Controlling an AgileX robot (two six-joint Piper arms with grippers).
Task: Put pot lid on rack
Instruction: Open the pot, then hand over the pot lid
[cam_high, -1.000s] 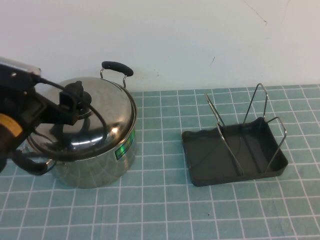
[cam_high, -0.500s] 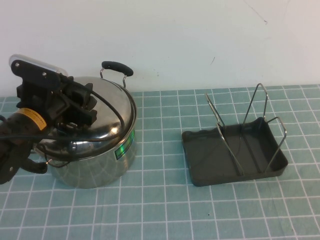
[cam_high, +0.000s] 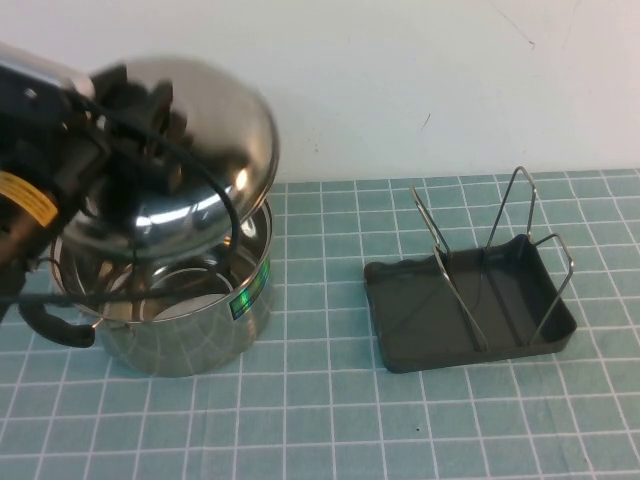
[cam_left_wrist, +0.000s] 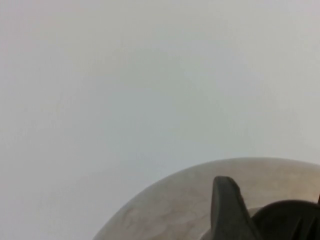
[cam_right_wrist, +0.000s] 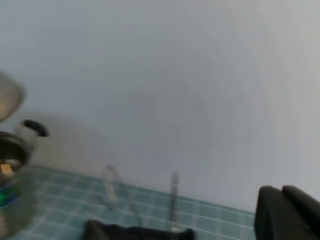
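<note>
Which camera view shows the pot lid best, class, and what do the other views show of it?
The high view: the pot lid, tilted, is held above the pot by the left hand. The left wrist view shows only part of its dome. The right wrist view catches a blurred sliver at the edge, across from the right hand.

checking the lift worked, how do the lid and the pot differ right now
The lid hangs tilted in the air, held by the left gripper at its knob; the pot stands upright on the table, open. The lid is a shallow dome; the pot is deep, with black handles and a green label. Both are shiny steel. The right gripper is away from the pot, but moving.
</note>
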